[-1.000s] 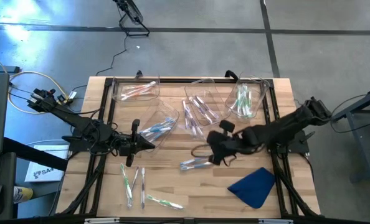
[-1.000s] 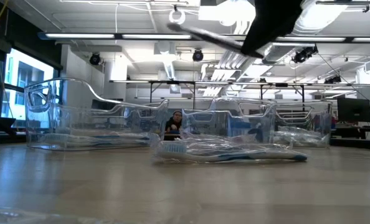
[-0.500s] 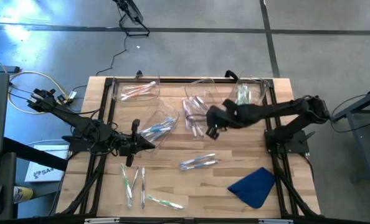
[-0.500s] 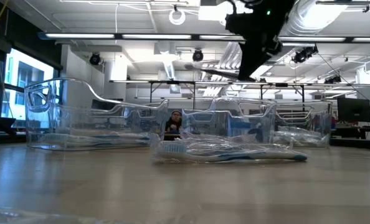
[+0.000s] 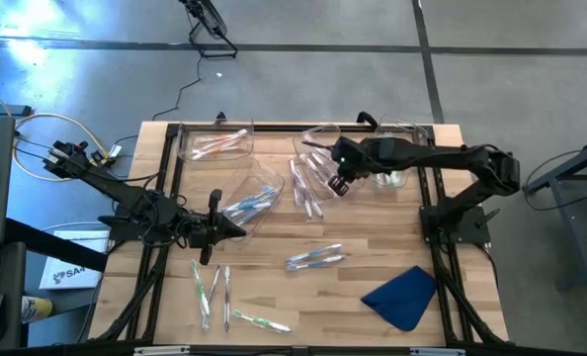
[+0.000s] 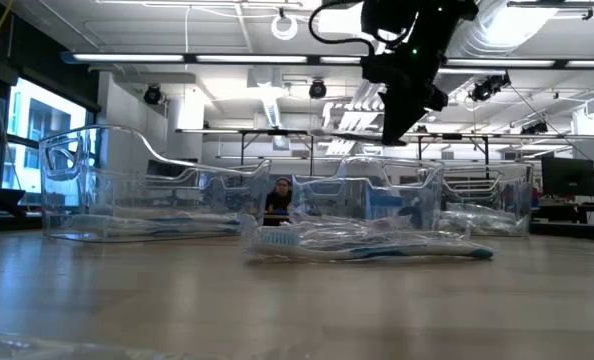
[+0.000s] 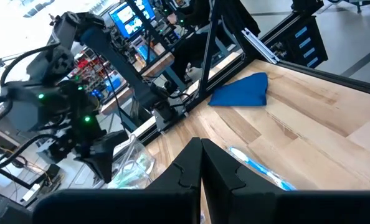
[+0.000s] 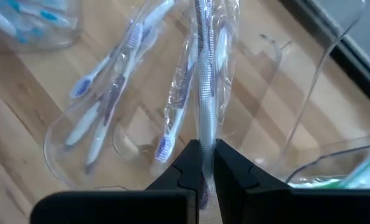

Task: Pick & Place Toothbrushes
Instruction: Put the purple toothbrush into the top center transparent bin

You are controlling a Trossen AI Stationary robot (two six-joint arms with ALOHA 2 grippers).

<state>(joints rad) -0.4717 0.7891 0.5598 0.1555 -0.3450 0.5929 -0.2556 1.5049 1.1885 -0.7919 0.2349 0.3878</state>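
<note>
Right claw pinched on slim plastic-wrapped purple toothbrush, above clear plastic bin | left claw shut, empty | light, slippery wrapper: you should keep mid-handle grip.

Right gripper raised, jaws pinched — left gripper higher, closed

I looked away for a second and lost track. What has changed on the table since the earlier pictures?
The right claw swung from the middle of the table, near the blue toothbrush, toward the back, and now hangs over the clear bin with purple brushes, gripping a wrapped toothbrush. The left claw, shut, the blue cloth and the loose brushes at the front stayed put.
</note>
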